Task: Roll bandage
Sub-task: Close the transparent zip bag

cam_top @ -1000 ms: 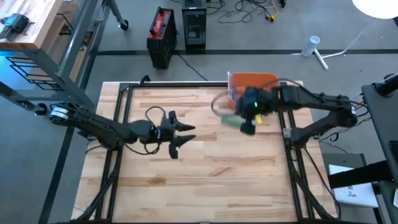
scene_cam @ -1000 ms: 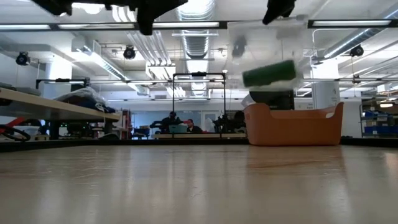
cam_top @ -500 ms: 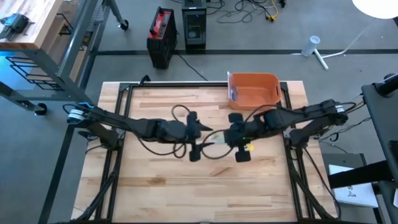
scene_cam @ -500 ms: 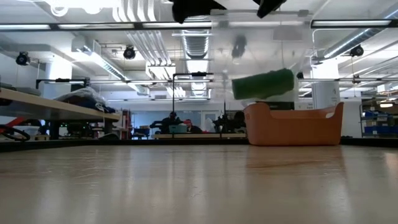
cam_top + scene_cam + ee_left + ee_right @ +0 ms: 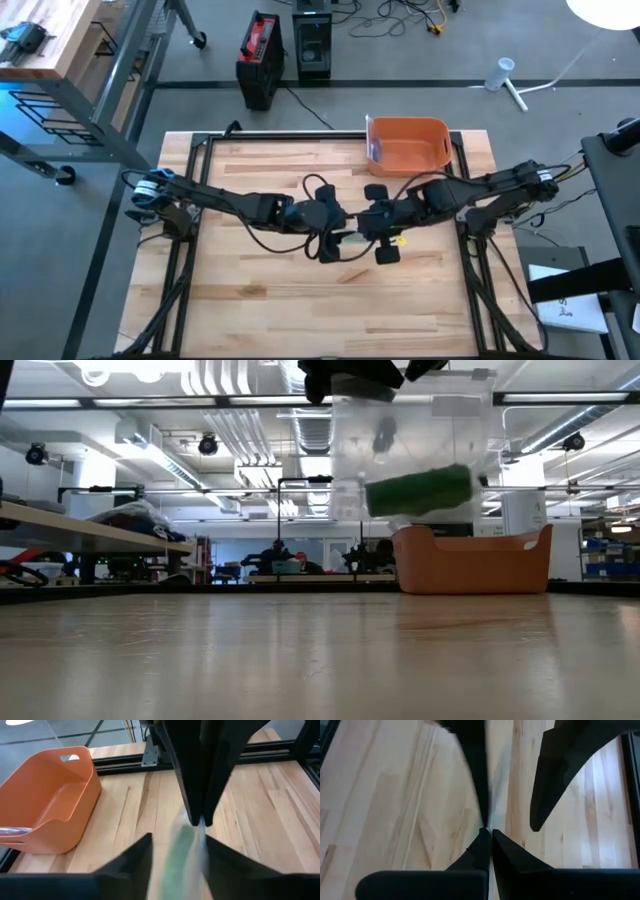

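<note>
Right fingers [image 5: 487,837] pinched on clear bag with green roll [image 5: 418,490], left fingers [image 5: 175,857] parted around it, both arms level near orange bin [image 5: 408,143].

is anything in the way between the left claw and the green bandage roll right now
Nothing visible. The green bandage roll hangs in a clear bag pinched by the shut right claw above mid-table. The left claw is already at the bag, its fingers on either side of it.

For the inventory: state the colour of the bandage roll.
Green; the bandage roll shows best in the low view.
</note>
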Available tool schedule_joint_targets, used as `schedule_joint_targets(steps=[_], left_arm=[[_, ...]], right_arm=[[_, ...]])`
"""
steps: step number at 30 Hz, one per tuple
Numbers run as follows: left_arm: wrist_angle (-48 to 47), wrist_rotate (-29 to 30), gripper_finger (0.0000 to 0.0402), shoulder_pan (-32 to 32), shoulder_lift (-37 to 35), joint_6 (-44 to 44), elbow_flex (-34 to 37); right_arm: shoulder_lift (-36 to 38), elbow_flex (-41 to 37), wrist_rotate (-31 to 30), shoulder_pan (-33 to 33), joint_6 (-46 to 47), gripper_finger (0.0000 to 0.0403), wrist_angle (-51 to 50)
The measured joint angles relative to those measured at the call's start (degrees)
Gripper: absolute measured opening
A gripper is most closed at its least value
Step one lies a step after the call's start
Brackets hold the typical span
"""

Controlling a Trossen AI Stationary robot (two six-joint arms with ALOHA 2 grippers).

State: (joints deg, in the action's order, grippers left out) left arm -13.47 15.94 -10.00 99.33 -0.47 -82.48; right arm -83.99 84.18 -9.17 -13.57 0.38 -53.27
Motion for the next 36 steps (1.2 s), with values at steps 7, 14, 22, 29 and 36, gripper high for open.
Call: schedule_joint_targets(steps=[7,14,22,29,36], left_arm=[[-0.7,-0.1,0.0011,-0.1,0.0,-1.1,0.0],[-2.6,0.4,0.0003,-0.7,-2.3,-3.6,1.6],[-1.5,2.9,0.0001,-4.8,-8.3,-5.0,5.3],[4.5,3.6,0.0000,-7.4,-13.4,-5.0,9.4],[9.6,3.6,0.0000,-8.0,-16.4,-5.0,13.7]], right_arm=[[0.5,0.0,-0.5,-1.6,0.0,0.0027,1.2],[4.7,0.0,-11.0,-7.2,0.8,0.0065,2.9],[10.5,-7.9,-21.7,-15.6,8.2,0.0104,5.4],[11.5,-15.7,-26.8,-17.7,11.0,0.0119,12.6],[11.5,-16.7,-29.9,-17.6,5.9,0.0101,21.3]])
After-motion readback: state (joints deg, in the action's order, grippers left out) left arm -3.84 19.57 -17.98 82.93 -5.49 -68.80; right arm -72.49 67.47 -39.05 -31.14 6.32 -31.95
